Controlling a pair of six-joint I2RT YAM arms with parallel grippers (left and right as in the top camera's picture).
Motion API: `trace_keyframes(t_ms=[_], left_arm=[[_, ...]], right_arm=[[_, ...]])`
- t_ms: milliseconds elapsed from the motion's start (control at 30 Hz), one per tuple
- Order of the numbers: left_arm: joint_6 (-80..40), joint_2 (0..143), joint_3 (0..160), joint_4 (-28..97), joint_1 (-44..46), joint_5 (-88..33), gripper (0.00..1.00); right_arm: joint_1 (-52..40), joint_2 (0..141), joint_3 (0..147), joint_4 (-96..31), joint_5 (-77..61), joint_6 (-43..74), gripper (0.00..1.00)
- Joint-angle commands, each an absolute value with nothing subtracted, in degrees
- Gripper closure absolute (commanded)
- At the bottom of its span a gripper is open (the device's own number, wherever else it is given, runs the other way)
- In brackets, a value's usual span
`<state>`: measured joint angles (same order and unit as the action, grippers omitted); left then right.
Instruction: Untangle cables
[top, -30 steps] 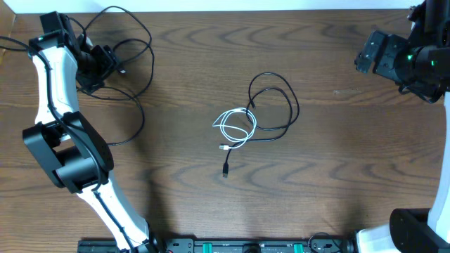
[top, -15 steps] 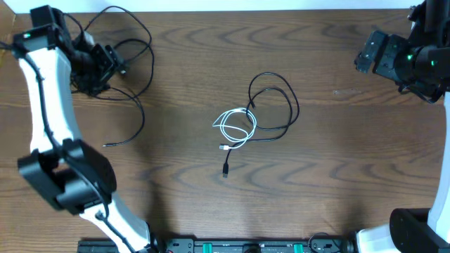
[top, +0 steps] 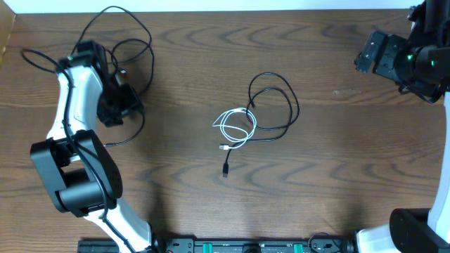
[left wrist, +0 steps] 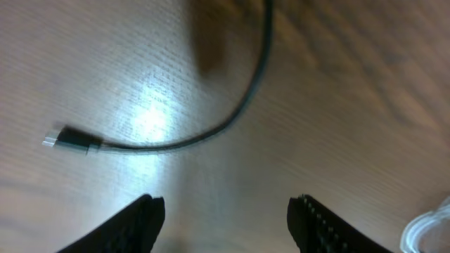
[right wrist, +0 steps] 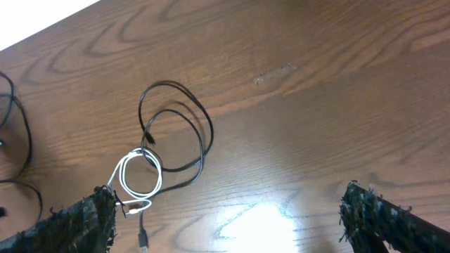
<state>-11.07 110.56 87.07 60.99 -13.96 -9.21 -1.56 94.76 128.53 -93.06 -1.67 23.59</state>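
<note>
L gripper (left wrist: 226,204), jaws apart & empty, hangs just short of thin black USB-type cable (left wrist: 211,133), plug end (left wrist: 70,140) ahead-left, cord crosswise; R gripper (right wrist: 226,193) wide open, well apart.

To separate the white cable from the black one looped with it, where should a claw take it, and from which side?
Take the white cable on its left arc, coming straight down: the coil lies flat, and that arc is bare, while the black cable crosses its right side.
</note>
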Motion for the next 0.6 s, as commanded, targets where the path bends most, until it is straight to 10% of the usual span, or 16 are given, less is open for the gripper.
trace_keyframes(t_ms=[0,567], left_arm=[[-5.3,111.2,80.8,55.6,-13.9,-7.8,0.38],[13.5,111.2,71.3,40.9,-13.7,-7.9,0.40]], right_arm=[[-1.5,94.8,128.6,-93.1,-1.4,23.1,0.01],[-1.5,94.8,128.6,-93.1,-1.4,23.1,0.01]])
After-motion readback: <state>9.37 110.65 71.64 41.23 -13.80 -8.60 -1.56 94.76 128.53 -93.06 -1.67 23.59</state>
